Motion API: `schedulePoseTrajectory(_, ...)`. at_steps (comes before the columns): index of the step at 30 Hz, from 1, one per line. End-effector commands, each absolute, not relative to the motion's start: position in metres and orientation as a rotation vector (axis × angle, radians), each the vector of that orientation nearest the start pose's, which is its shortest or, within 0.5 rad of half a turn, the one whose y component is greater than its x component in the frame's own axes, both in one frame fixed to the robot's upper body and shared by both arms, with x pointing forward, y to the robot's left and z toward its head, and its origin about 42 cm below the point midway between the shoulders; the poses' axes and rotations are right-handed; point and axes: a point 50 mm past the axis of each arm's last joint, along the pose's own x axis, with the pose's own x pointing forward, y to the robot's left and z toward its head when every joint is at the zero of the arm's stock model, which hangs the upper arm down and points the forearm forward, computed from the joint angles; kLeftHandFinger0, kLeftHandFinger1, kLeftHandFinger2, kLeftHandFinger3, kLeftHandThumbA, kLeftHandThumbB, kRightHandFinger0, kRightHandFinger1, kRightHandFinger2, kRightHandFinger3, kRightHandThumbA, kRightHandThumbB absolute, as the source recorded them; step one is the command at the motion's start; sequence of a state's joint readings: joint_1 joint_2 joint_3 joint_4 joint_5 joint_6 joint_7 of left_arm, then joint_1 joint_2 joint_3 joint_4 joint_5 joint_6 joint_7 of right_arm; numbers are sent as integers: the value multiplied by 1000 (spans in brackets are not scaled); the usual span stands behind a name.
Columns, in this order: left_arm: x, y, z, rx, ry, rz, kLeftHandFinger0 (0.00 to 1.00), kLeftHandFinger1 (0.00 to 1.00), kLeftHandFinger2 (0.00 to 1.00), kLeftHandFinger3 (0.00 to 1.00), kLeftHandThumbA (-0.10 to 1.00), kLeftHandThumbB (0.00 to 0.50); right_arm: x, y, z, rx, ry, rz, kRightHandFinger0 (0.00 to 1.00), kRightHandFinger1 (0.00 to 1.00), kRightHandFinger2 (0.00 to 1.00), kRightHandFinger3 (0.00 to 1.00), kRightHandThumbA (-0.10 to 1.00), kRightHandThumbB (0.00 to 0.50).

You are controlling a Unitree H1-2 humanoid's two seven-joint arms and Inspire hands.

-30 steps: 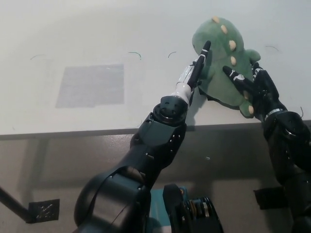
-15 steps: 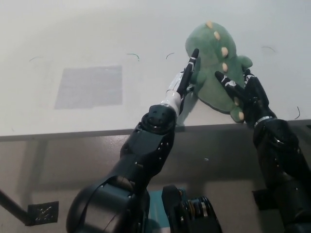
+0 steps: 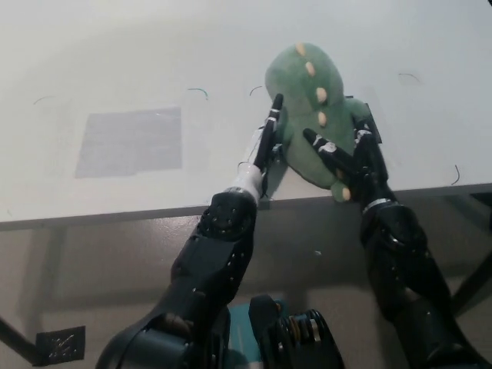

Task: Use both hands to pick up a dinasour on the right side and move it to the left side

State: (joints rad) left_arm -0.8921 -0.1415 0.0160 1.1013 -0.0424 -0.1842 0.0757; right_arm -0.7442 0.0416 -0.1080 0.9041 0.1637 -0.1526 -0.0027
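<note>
A green plush dinosaur (image 3: 304, 84) with cream spots sits right of the white table's middle, close to the front edge. It is pressed between my two hands. My left hand (image 3: 266, 144) lies flat against its left flank, fingers straight and pointing away from me. My right hand (image 3: 350, 156) presses on its right and lower side, fingers spread over the plush. The toy's lower end by the table edge is partly hidden by my right hand. Whether it is off the table surface I cannot tell.
A grey square patch (image 3: 129, 141) marks the table's left part. The table's front edge (image 3: 92, 215) runs across the picture, with floor below it. Small dark curved marks (image 3: 198, 91) dot the tabletop.
Both hands and the dinosaur between them have moved left and slightly toward the front edge. The whole picture has also shifted a little left.
</note>
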Motion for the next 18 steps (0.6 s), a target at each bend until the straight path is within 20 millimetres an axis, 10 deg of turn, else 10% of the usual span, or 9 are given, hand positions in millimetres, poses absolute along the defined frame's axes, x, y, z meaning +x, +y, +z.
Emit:
schedulePoseTrajectory(1, 474, 71, 106, -46, 242, -197, 1000, 1000, 1000, 1000, 1000, 214, 465, -57, 115, 172, 185, 252, 1000, 1000, 1000, 1000, 1000, 172)
schedulePoseTrajectory(18, 483, 119, 126, -94, 116, -147, 1000, 1000, 1000, 1000, 1000, 185, 472, -20, 143, 67, 86, 334, 1000, 1000, 1000, 1000, 1000, 183)
